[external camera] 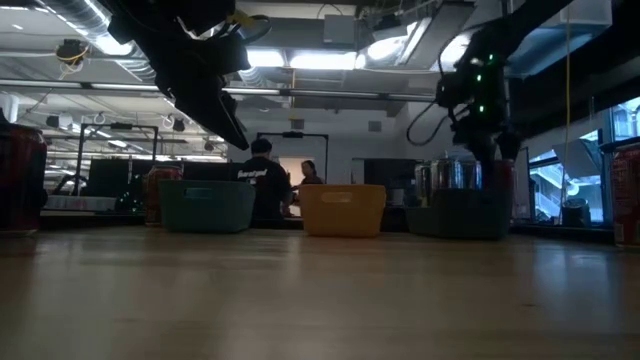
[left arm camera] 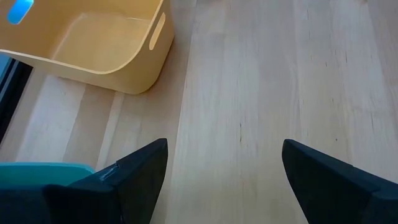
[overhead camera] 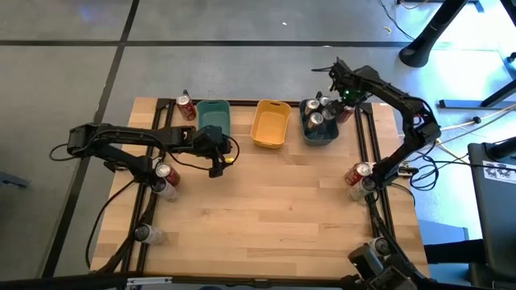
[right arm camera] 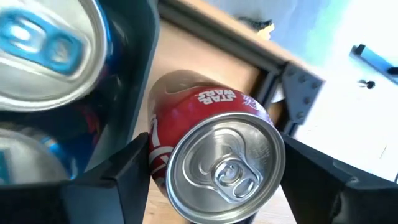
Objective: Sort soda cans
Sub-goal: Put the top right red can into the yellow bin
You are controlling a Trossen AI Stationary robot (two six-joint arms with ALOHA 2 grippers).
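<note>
The right gripper point(overhead camera: 345, 103) reaches to the upper right of the high view, beside the right wall of the grey bin point(overhead camera: 321, 134), and its two dark fingers point(right arm camera: 118, 177) stand one on each side of a red Star Wars soda can point(right arm camera: 214, 152) that sits upright just outside that bin, near the table's far right corner; the fingers flank the can closely and already press on it. Inside the grey bin, several silver-topped cans point(overhead camera: 316, 119) stand together, and the right wrist view shows two of their tops point(right arm camera: 43, 50) beyond the bin's dark wall. The left gripper point(overhead camera: 216, 157) hangs left of centre in the high view, just below the teal bin point(overhead camera: 214, 118), with its fingers point(left arm camera: 140, 171) spread wide apart over bare wood and nothing between them. The yellow bin point(overhead camera: 271, 123) sits between the teal and grey bins along the top edge of the wooden table point(overhead camera: 266, 217). More cans remain outside the bins: a red one point(overhead camera: 186, 107) left of the teal bin, a pair point(overhead camera: 166, 179) at the left edge, one point(overhead camera: 147, 234) at the lower left, and a pair point(overhead camera: 358, 176) at the right edge.
</note>
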